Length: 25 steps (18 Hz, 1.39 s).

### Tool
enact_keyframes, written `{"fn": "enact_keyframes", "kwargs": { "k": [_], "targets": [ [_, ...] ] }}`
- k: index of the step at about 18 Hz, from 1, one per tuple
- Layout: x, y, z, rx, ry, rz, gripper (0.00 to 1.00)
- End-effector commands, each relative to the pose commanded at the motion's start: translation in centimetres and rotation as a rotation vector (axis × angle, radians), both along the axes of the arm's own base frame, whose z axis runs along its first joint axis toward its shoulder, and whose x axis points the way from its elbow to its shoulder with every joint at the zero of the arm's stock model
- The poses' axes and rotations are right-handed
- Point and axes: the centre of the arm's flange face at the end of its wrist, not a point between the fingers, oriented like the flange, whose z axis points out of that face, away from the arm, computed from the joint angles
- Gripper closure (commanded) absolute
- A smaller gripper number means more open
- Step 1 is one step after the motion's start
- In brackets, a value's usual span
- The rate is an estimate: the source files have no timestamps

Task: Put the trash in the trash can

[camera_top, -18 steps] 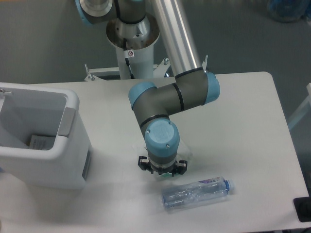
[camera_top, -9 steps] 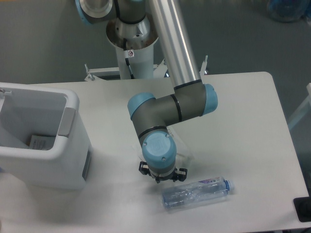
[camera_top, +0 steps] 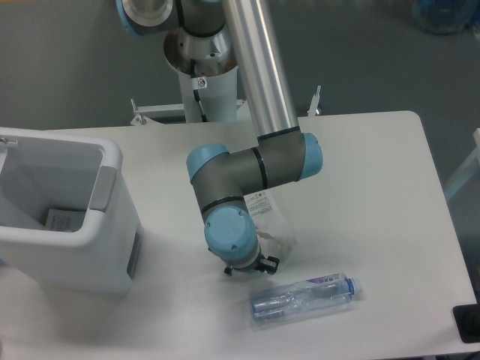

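Note:
The translucent white plastic bag (camera_top: 271, 225) with black print hangs crumpled against the right side of my wrist, lifted off the table. My gripper (camera_top: 247, 267) points down below the blue wrist cap. Its fingers are mostly hidden, and it appears shut on the bag's lower end. The clear plastic bottle (camera_top: 304, 298) with a blue cap lies on its side on the table, just right of and below the gripper, apart from it. The white trash can (camera_top: 112, 161) stands at the left edge of the table, well left of the gripper, its opening facing up.
A piece of paper (camera_top: 64, 220) lies inside the trash can. The arm's base column (camera_top: 204, 82) stands behind the table's far edge. A dark object (camera_top: 469, 322) sits at the table's front right corner.
The arm has moved mostly down, lowering the wrist toward the table. The bag, earlier hidden under the gripper, now shows raised beside the wrist. The bottle has not moved.

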Motion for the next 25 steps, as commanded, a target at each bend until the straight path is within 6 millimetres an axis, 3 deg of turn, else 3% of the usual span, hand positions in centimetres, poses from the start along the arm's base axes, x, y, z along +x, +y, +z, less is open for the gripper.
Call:
{"fn": "enact_keyframes", "kwargs": {
  "k": [5, 10, 13, 16, 19, 20, 22, 24, 25],
  "targets": [
    [0.5, -0.5, 0.5, 0.000, -0.002, 0.000, 1.00],
    [0.9, -0.2, 0.7, 0.011, -0.002, 0.016, 1.00],
    [1.2, -0.3, 1.9, 0.050, -0.021, 0.026, 1.00],
    [2.0, -1.4, 3.1, 0.068, -0.032, 0.028, 1.00],
    [1.2, -2.6, 5.2, 0.103, -0.026, 0.057, 1.00],
    [1.0, -3.1, 5.0, 0.099, -0.030, 0.065, 0.99],
    [0.2, -4.4, 4.5, 0.089, -0.041, 0.087, 0.81],
    [-1.8, -5.6, 4.7, 0.095, -0.029, 0.115, 0.50],
    [-3.1, -5.9, 5.1, 0.102, -0.017, 0.130, 0.41]
  ]
}}
